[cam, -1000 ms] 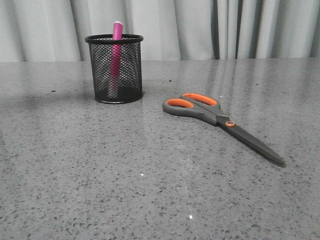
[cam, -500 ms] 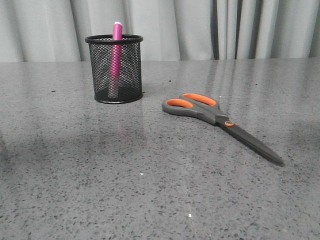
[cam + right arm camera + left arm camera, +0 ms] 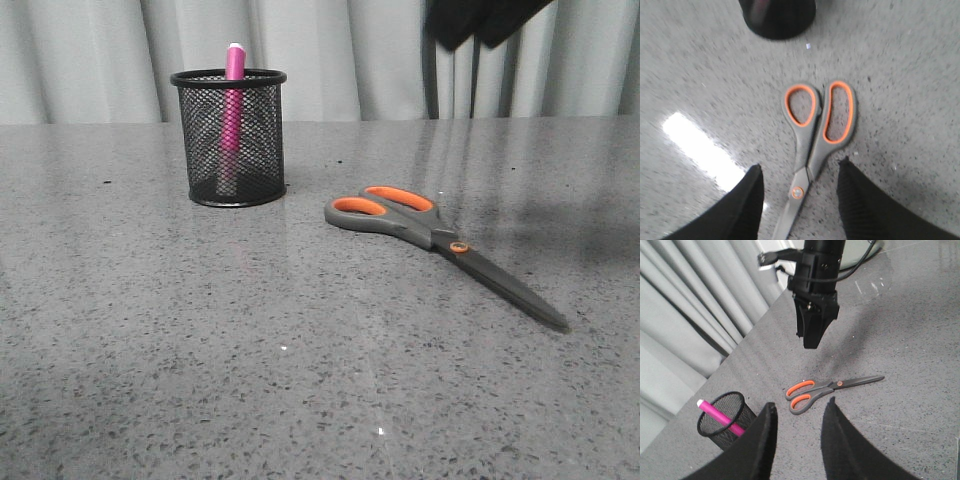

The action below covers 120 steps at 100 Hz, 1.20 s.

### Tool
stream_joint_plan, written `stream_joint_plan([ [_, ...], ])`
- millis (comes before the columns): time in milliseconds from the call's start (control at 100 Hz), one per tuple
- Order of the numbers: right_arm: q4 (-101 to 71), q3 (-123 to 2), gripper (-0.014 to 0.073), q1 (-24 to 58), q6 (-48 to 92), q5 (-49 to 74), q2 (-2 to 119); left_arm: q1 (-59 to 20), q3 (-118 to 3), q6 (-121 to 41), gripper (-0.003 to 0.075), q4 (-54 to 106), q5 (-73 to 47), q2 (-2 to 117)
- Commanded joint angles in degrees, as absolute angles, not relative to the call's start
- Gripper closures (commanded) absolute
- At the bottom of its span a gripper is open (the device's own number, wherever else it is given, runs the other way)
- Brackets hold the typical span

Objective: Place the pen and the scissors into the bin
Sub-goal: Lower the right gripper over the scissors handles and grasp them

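Observation:
The black mesh bin [image 3: 228,135] stands at the back left of the table with the pink pen [image 3: 233,100] upright inside it. The scissors [image 3: 430,235] lie flat and closed at centre right, handles toward the bin. My right gripper [image 3: 472,38] hangs high above the scissors; in the right wrist view it is open [image 3: 800,167], jaws on either side of the scissors' pivot [image 3: 798,192] well above them. My left gripper [image 3: 799,412] is open and empty, held high, looking down on the bin [image 3: 722,420], the pen [image 3: 715,415] and the scissors [image 3: 830,387].
The grey speckled table [image 3: 200,350] runs back to pale curtains [image 3: 350,50]. The right arm [image 3: 815,285] hangs over the table's middle in the left wrist view. The bin's base [image 3: 777,17] shows beyond the scissors' handles in the right wrist view.
My right gripper has come into the front view at the top right, and its shadow now falls on the table at the right. The bin, pen and scissors have not moved.

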<state>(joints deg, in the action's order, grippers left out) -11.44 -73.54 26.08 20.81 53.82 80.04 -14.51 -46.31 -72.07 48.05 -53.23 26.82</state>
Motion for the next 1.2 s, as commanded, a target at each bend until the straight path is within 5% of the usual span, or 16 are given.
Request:
stream_joint_plan([
  [0, -1.45, -78.87, 0.0291, 30.42, 13.2, 56.49, 83.33, -14.87, -44.17, -71.23, 0.0531, 53.83, -47.52, 25.03],
  [220, 6.29, -84.97, 0.0281, 33.2, -4.26, 66.18, 91.88, -14.87, -43.17, -71.23, 0.0531, 57.67, -47.44, 24.01],
  [420, 4.33, -86.7, 0.0277, 33.2, -4.65, 67.87, 95.95, -17.77, -43.17, -71.23, 0.0531, 58.11, -47.44, 24.01],
  [630, 0.0, -86.7, 0.0166, 33.2, -4.65, 67.59, 98.61, -21.97, -43.17, -71.23, 0.0531, 58.11, -47.44, 24.01],
  [1190, 5.33, -86.7, 0.0166, 32.99, -7.09, 64.84, 101.51, -23.22, -43.17, -71.23, 0.0531, 58.33, -47.44, 24.01],
])
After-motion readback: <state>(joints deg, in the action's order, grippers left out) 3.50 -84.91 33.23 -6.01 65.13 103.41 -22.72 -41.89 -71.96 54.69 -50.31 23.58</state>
